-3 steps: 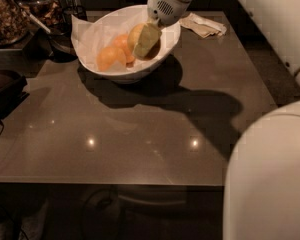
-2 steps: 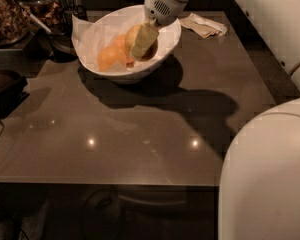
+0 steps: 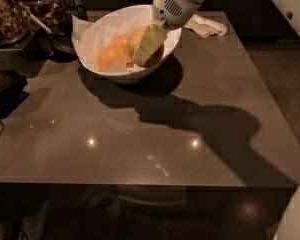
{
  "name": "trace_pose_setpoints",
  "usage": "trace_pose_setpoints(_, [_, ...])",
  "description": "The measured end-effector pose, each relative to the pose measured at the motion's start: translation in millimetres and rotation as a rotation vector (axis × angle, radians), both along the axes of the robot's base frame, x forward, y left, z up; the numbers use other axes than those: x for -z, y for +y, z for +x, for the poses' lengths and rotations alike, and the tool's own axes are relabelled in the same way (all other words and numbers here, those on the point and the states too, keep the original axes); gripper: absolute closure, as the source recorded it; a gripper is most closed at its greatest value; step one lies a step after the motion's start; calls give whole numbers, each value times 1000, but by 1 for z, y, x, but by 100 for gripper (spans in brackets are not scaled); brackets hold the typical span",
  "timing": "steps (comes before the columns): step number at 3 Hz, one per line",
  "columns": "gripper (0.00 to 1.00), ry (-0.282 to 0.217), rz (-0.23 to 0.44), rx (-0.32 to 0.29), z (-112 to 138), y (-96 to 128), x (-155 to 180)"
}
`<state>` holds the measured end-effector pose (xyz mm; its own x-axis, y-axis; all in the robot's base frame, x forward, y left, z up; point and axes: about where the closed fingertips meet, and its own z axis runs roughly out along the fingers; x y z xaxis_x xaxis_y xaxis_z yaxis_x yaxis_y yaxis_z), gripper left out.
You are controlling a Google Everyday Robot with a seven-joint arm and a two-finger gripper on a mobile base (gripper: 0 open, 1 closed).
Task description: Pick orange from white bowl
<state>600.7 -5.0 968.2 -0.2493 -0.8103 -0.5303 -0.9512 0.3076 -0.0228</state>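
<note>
The white bowl stands at the back of the table, lined with crinkled white paper. The pale yellow-orange orange is over its right half. Two deeper reddish-orange fruits lie to its left. My gripper reaches down over the bowl from the upper right. One yellowish finger lies across the front of the orange and the other is hidden behind it. The gripper looks shut on the orange, which is held up over the bowl.
The bowl stands on a dark glossy table. A crumpled napkin lies right of the bowl. Containers of food and a dark tray crowd the left edge. My white body shows at the bottom right corner.
The gripper has shifted a little and risen, and more of the orange now shows around the front finger. The bowl has not moved.
</note>
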Motion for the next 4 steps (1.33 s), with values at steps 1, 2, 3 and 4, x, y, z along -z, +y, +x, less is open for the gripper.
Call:
trace_pose_setpoints(1, [100, -5, 9, -8, -7, 5, -6])
trace_pose_setpoints(2, [100, 9, 39, 34, -34, 2, -16])
trace_pose_setpoints(3, [100, 22, 73, 110, -71, -7, -19])
trace_pose_setpoints(4, [100, 25, 85, 185, -103, -16, -21])
